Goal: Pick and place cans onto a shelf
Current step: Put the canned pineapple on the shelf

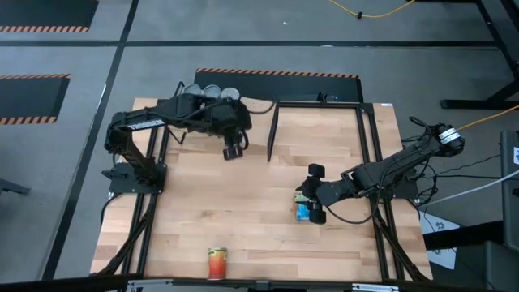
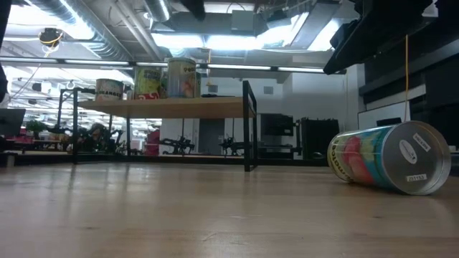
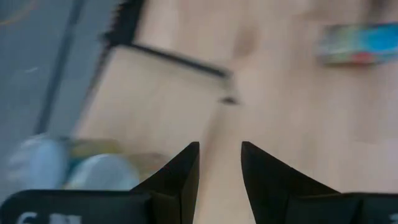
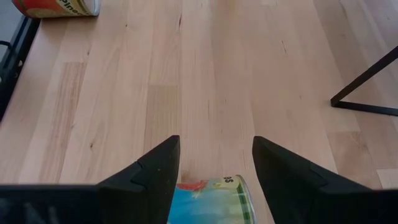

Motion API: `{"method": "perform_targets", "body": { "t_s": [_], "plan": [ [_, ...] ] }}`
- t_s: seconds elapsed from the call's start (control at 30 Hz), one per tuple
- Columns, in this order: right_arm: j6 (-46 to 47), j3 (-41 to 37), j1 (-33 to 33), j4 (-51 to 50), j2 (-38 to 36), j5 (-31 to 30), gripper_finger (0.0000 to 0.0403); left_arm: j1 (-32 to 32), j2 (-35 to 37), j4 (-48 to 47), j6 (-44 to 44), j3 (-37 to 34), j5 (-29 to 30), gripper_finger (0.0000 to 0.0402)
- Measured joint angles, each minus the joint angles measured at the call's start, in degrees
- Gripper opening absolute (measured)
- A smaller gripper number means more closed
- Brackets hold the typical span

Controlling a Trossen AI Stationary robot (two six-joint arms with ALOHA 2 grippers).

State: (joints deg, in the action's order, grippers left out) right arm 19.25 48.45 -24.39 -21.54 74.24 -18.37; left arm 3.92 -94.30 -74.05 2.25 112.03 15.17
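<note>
Six cans (image 1: 212,91) stand upright on the shelf (image 2: 172,107) at the far left; in the low view (image 2: 148,82) they stand on its board. My left gripper (image 1: 233,150) hangs open and empty just in front of them, beside the black divider (image 1: 272,130). A blue-labelled can (image 1: 304,209) lies on its side on the table at right, also in the low view (image 2: 387,165). My right gripper (image 4: 214,165) is open above it, one finger on each side, touching nothing. A red-orange can (image 1: 216,264) lies by the near edge.
The shelf's black frame (image 1: 365,138) runs along the table's right side and far edge; one of its bars shows in the right wrist view (image 4: 367,87). Bare wooden tabletop (image 1: 243,211) lies between the two loose cans and the shelf.
</note>
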Motion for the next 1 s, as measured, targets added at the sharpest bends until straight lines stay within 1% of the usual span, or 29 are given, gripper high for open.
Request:
{"method": "perform_targets", "body": {
  "t_s": [0.1,0.17,0.37,0.53,0.67,0.8,0.9,1.0],
  "plan": [
    [0.0,0.0,0.0,0.0,0.0,0.0,0.0207,-3.8,0.0,0.0,1.9,0.9,-5.6,0.0111],
    [0.0,0.0,0.0,0.0,0.0,0.0,0.0207,-6.8,0.0,-0.3,3.1,0.8,-8.0,0.0111],
    [0.0,0.0,0.0,0.0,0.0,0.0,0.0207,-18.6,0.0,-0.5,10.2,-3.0,-8.9,0.0111],
    [0.0,0.0,0.0,0.0,0.0,0.0,0.0207,-29.3,0.0,1.6,22.6,-8.9,-8.7,0.0111],
    [0.0,0.0,0.0,0.0,0.0,0.0,0.0207,-36.9,0.0,8.5,32.4,-16.2,-9.0,0.0111],
    [-0.1,0.0,0.0,0.0,0.0,0.0,0.0207,-42.9,0.0,19.2,43.1,-23.7,-11.7,0.0111],
    [-0.2,0.0,0.0,0.0,0.0,0.0,0.0207,-46.3,0.0,31.1,50.5,-29.5,-13.2,0.0111],
    [-1.3,0.0,0.0,0.4,0.0,0.0,0.0207,-49.2,0.0,44.0,56.4,-35.2,-13.5,0.0111]
  ]
}}
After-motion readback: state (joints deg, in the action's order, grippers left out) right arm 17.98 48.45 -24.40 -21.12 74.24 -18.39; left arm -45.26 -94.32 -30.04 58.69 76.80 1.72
